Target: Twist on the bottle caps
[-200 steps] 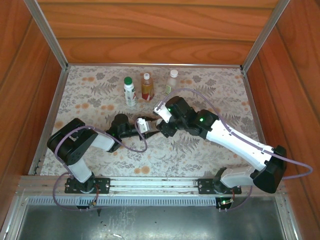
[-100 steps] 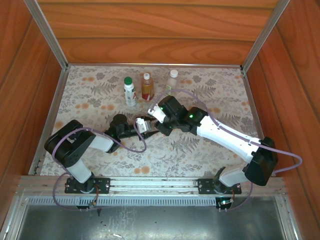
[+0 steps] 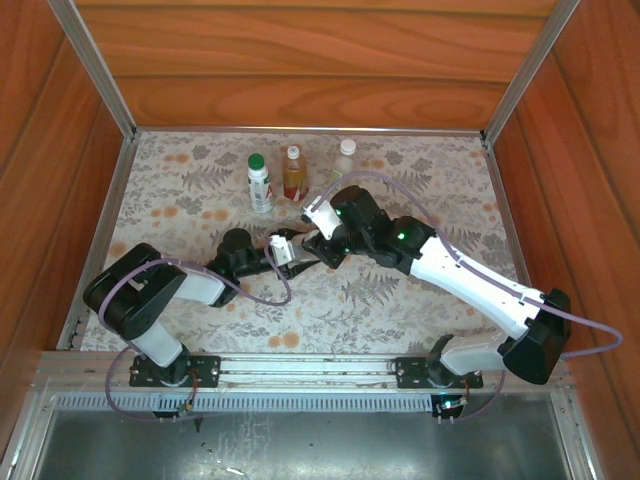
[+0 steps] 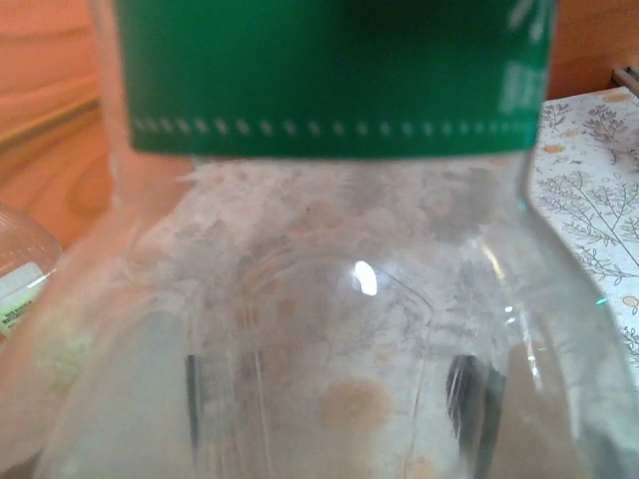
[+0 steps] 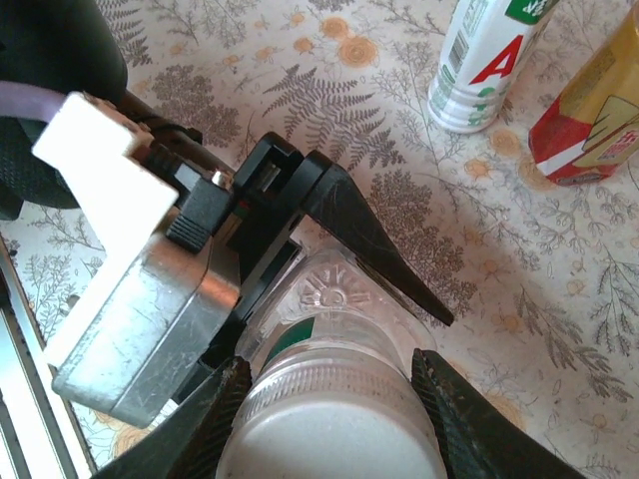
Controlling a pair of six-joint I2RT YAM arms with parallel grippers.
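Observation:
A short clear bottle (image 5: 339, 299) with a green label band (image 4: 329, 80) sits between both grippers at mid-table. Its white cap (image 5: 329, 439) is on its neck, and my right gripper (image 5: 334, 419) is shut on that cap from above, one ribbed finger on each side. My left gripper (image 3: 290, 252) reaches in from the left with its jaws around the bottle's body. One black finger (image 5: 369, 235) lies along the bottle's far side, and I cannot tell whether it presses. Three capped bottles stand at the back: white (image 3: 259, 185), amber (image 3: 293, 175) and clear (image 3: 343, 165).
The white bottle (image 5: 484, 60) and the amber bottle (image 5: 589, 120) stand a short way beyond the grippers. The floral mat (image 3: 420, 180) has wooden walls on three sides and a metal rail (image 3: 300, 370) at the near edge.
The right wrist swung slightly left, then back over the short bottle. The left gripper stayed about where it was. The three back bottles have not moved.

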